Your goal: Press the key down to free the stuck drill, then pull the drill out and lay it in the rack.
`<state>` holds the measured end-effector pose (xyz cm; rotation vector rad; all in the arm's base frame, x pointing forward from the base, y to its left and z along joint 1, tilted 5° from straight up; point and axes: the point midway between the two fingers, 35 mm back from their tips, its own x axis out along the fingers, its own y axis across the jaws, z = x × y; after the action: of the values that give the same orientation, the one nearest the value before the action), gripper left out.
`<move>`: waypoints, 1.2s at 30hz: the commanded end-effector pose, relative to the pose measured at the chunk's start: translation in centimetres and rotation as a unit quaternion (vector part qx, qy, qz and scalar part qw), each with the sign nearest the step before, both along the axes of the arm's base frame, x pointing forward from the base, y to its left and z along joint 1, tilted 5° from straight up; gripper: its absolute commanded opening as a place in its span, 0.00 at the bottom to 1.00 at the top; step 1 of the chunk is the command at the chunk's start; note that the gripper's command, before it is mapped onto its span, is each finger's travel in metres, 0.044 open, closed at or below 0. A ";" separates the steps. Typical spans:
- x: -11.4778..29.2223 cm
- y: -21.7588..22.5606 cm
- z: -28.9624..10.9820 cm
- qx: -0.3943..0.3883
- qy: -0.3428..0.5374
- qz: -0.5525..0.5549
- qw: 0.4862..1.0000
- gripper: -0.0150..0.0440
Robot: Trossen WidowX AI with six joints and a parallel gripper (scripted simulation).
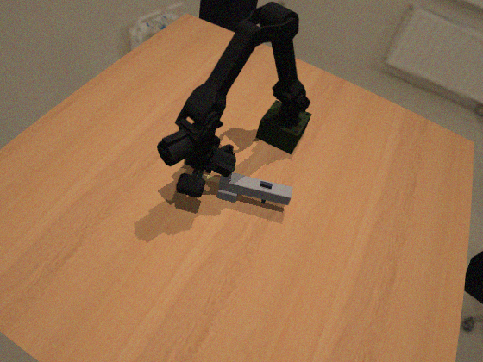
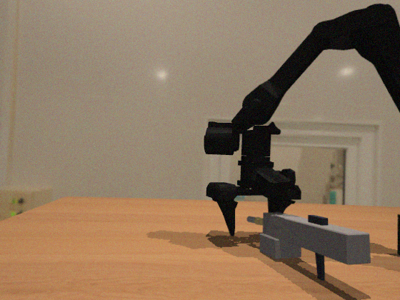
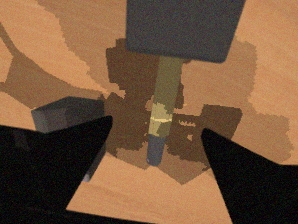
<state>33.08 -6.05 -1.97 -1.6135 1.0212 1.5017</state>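
A grey sleeve-like block [image 1: 254,186] [image 2: 303,233] [image 3: 182,30] has a dark key [image 1: 266,184] [image 2: 317,220]. Its head sits low on the top face, and a dark stem sticks out underneath. The drill [image 1: 210,177] [image 2: 256,220] [image 3: 166,95], olive-yellow with a blue-grey tip, sticks out of the block's end; the rest is hidden inside. My gripper [image 1: 208,175] [image 2: 254,225] [image 3: 157,126] is wide open, pointing down, with one finger on each side of the drill's exposed end, touching neither side in the wrist view. I cannot make out the rack for certain.
A dark grey faceted block [image 3: 70,112] is partly hidden behind the left finger in the wrist view; I cannot tell what it is. The arm's dark base [image 1: 282,134] stands behind the grey block on the wooden table [image 1: 259,276] [image 2: 107,264].
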 end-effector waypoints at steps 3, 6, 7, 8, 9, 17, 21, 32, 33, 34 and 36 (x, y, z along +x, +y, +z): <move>-0.2 0.3 -0.2 0.000 0.000 -0.002 1.000 1.00; -0.2 0.4 -0.2 0.000 0.000 -0.002 1.000 1.00; -0.2 0.4 -0.2 0.000 0.000 -0.002 1.000 1.00; -0.3 0.5 -0.3 0.000 0.000 -0.002 1.000 1.00; -0.3 0.5 -0.3 0.000 0.000 -0.002 1.000 1.00; -0.4 0.8 -0.4 0.000 0.000 -0.002 1.000 1.00; -0.3 0.8 -0.3 0.000 -0.001 0.000 1.000 0.96; -0.3 0.8 -0.3 0.000 -0.001 0.000 1.000 0.47; -0.3 0.8 -0.3 0.000 -0.001 0.000 1.000 0.42; -0.3 0.8 -0.3 0.000 -0.001 0.000 1.000 0.38; -0.3 0.8 -0.3 0.000 -0.001 0.000 1.000 0.29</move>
<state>32.77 -5.29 -2.31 -1.6140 1.0199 1.5002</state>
